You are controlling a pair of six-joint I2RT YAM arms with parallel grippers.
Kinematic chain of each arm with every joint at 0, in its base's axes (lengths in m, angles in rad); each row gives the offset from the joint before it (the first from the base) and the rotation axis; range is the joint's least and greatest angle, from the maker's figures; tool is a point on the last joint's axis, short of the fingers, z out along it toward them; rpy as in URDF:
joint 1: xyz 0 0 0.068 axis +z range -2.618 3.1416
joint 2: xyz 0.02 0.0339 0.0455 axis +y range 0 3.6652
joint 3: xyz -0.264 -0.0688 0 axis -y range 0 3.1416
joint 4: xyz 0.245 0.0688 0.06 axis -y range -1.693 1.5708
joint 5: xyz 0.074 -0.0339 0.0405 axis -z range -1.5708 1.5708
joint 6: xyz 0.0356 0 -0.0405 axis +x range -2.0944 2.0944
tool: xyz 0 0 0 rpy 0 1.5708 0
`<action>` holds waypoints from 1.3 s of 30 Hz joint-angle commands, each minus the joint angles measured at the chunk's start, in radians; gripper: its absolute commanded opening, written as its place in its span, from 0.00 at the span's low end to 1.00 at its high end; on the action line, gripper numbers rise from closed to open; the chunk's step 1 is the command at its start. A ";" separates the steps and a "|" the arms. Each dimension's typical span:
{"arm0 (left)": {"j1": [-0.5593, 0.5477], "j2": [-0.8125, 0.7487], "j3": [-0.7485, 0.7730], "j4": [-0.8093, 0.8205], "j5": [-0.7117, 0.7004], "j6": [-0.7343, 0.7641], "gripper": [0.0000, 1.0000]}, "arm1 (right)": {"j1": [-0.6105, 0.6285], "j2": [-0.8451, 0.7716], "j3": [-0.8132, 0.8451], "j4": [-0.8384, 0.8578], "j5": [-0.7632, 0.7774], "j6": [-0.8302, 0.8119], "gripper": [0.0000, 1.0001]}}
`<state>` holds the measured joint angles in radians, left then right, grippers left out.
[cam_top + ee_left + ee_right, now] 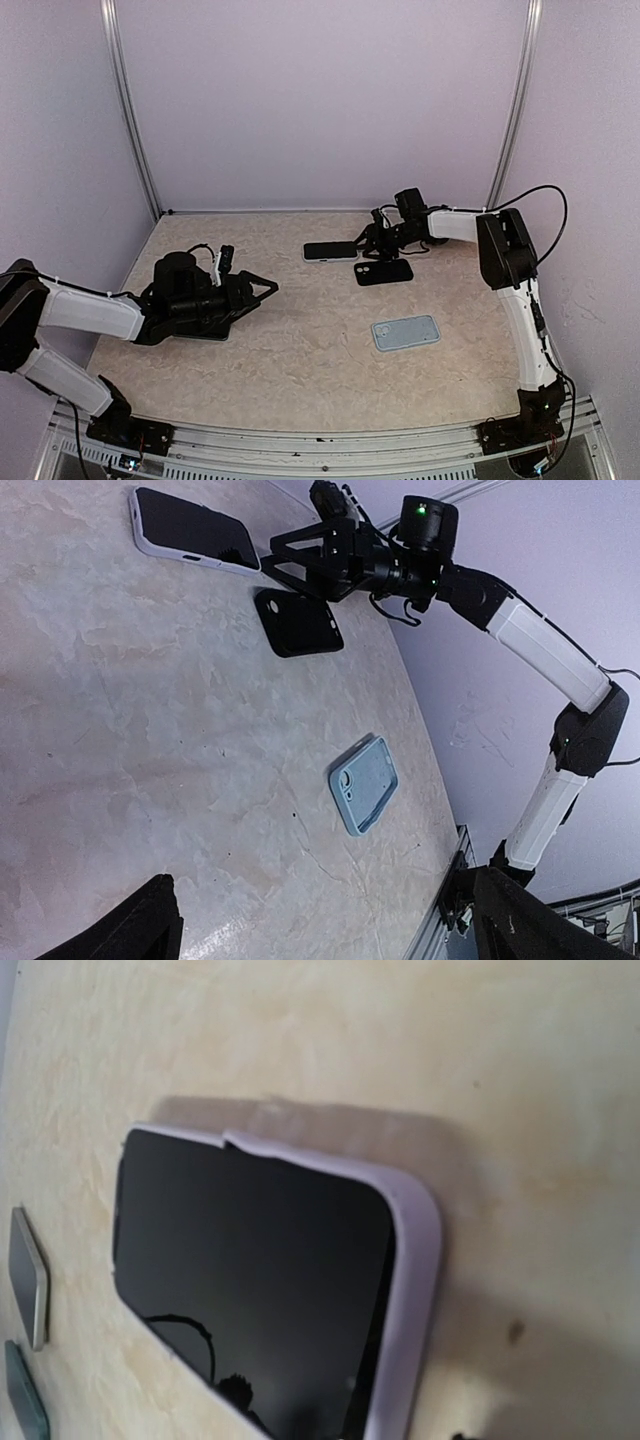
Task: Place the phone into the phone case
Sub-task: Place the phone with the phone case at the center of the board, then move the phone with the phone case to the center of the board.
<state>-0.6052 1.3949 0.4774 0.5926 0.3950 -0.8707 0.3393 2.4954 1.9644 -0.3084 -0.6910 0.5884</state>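
Overhead view: the phone (330, 251) lies flat, screen up, toward the far middle of the counter (300, 370). It sits inside a lilac case (410, 1260) whose rim wraps its edges. In the right wrist view that rim shows a small step near one corner. The right fingers (370, 240) are low over the counter at the phone's right end. Whether they touch it cannot be told; they stand part open. A black case (384, 272) lies just nearer than the phone, below the right fingers and apart from them. A pale blue case (405, 333) lies nearer still, by itself. The left fingers (150, 925) are spread wide and hold nothing. They are raised over the counter's left side, well apart from the phone.
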 commanded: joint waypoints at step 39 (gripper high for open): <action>0.011 -0.027 0.039 -0.067 -0.059 0.066 0.99 | 0.058 -0.323 -0.202 -0.121 0.229 -0.238 0.74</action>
<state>-0.6014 1.3975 0.4786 0.5739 0.3698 -0.8566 0.3908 2.2841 1.8355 -0.4072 -0.5877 0.4133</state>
